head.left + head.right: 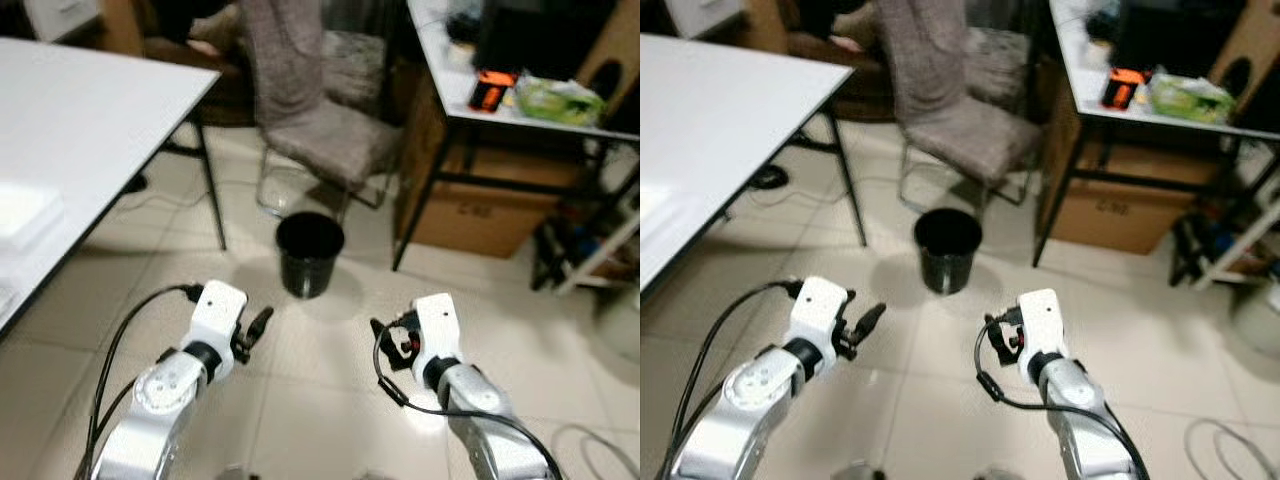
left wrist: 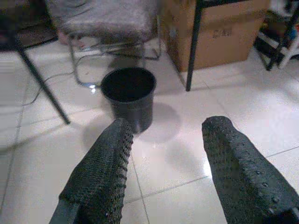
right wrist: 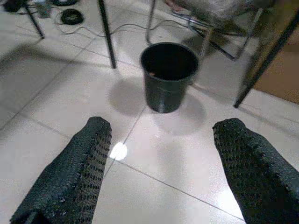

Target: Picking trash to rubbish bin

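Note:
A black rubbish bin (image 1: 309, 252) stands upright on the pale tiled floor, just in front of a chair. It appears as well in the left wrist view (image 2: 128, 95) and the right wrist view (image 3: 168, 74). My left gripper (image 1: 258, 330) hovers over the floor short of the bin and to its left, open, with nothing between its fingers (image 2: 105, 172). My right gripper (image 1: 392, 338) is level with it to the bin's right, also open and empty, fingers (image 3: 79, 170) spread wide. I see no piece of trash on the floor.
A chair (image 1: 318, 110) draped in grey-brown cloth stands behind the bin. A white table (image 1: 90, 130) fills the left, its black leg (image 1: 212, 190) near the bin. A desk (image 1: 500, 100) with a cardboard box (image 1: 480, 210) under it is at the right.

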